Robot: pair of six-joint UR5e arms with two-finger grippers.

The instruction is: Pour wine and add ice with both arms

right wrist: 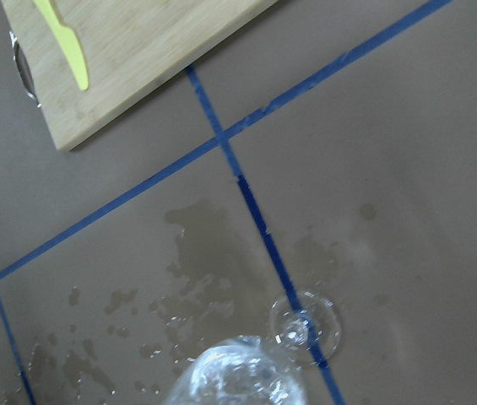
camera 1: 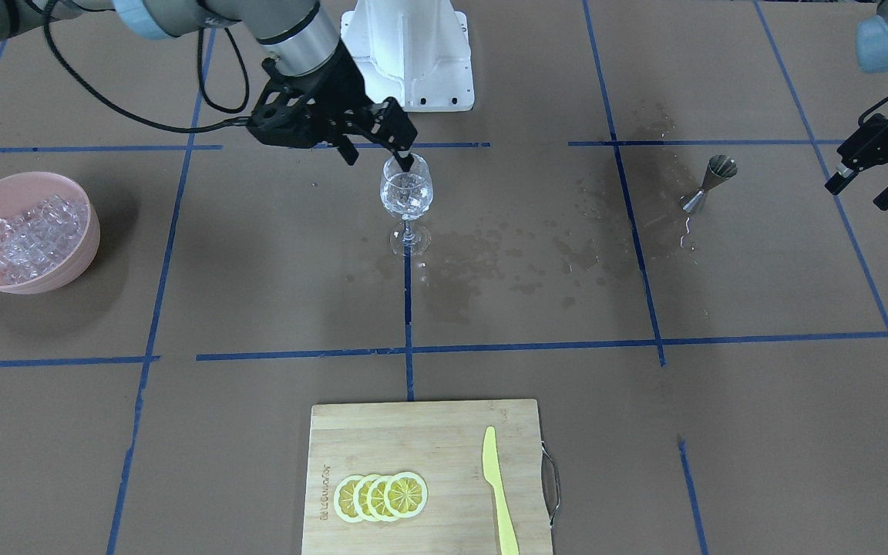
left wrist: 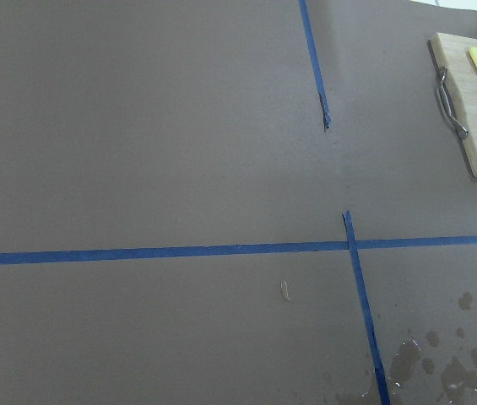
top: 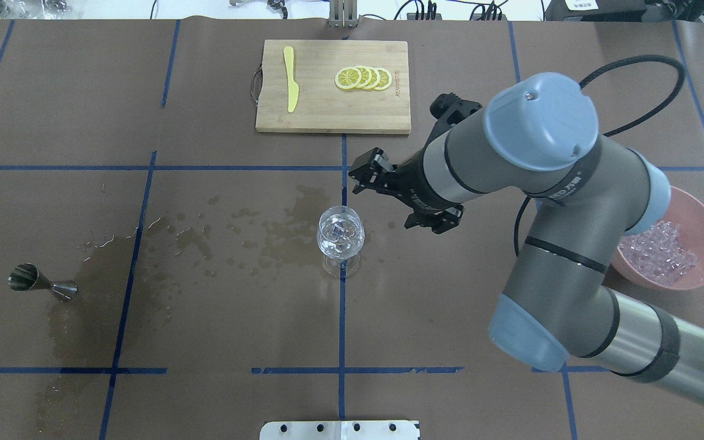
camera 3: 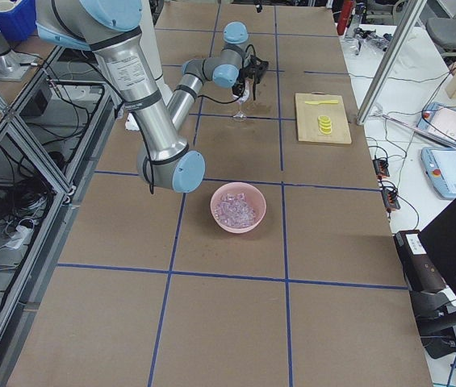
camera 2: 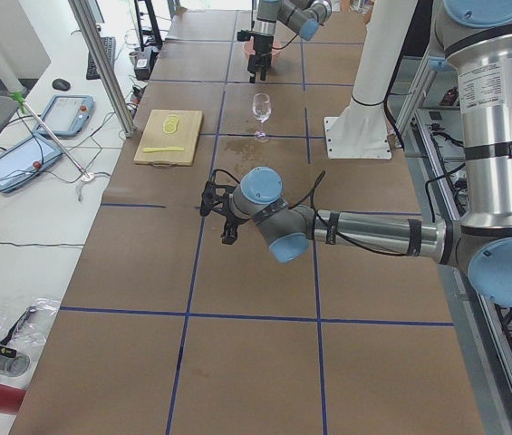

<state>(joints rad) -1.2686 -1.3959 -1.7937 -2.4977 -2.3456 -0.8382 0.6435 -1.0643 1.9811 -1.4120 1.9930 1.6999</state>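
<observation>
We see the right tool [camera 1: 377,156] hanging over the wine glass [camera 1: 406,193] near the middle of the table [camera 1: 259,447]. Its fingers are spread wide with nothing between them, and one fingertip is just above the rim. The glass stands upright on a blue tape line and holds a few cubes of ice [camera 1: 410,187]. We cannot tell the clear wine apart from them. More ice [camera 1: 28,235] is heaped in a pink bowl [camera 1: 66,274] well off to the robot's right. The left tool [camera 1: 864,193] hovers released and empty at the opposite side, near a metal measuring cup [camera 1: 710,183] on a wet patch. Splashes [camera 1: 521,254] darken the table between cup and glass. A cutting board [camera 1: 413,432] carries lemon slices [camera 1: 381,496] and a yellow knife [camera 1: 499,493].
</observation>
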